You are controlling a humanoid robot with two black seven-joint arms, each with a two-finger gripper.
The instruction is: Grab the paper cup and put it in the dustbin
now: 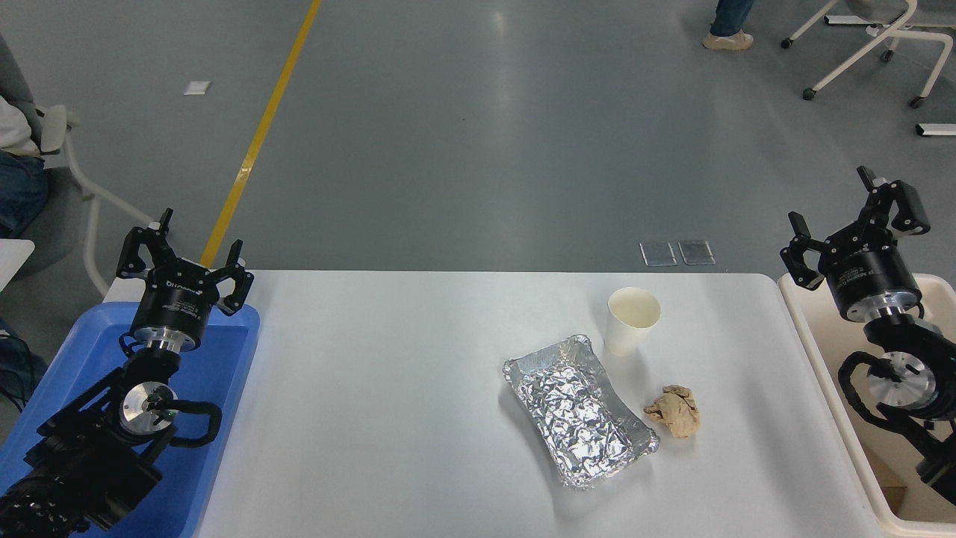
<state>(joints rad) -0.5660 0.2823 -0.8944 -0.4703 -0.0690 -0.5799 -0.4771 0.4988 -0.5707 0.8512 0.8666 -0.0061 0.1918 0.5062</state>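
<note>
Reaching for the paper cup [633, 320] is the step in hand, and nothing about it has begun: the right gripper [859, 217] hangs raised with its fingers spread and empty, above the far end of the dustbin [803, 329] at the table's [388, 418] right edge. From that gripper the cup stands upright well off to its left and nearer the robot, mouth up, close to the table's far edge. Just nearer than the cup lies a foil tray [579, 411], almost touching its base, and a crumpled brown paper ball [674, 410] sits beside the tray. A clean grasp probably comes from the right or from above, closing gently across the thin wall so it does not crush or tip. Bare table lies between the gripper and cup, so the sideways path looks free; the bin's rim must be cleared on return. The left gripper [190, 250] is parked, fingers spread, over a blue tray [231, 351].
</note>
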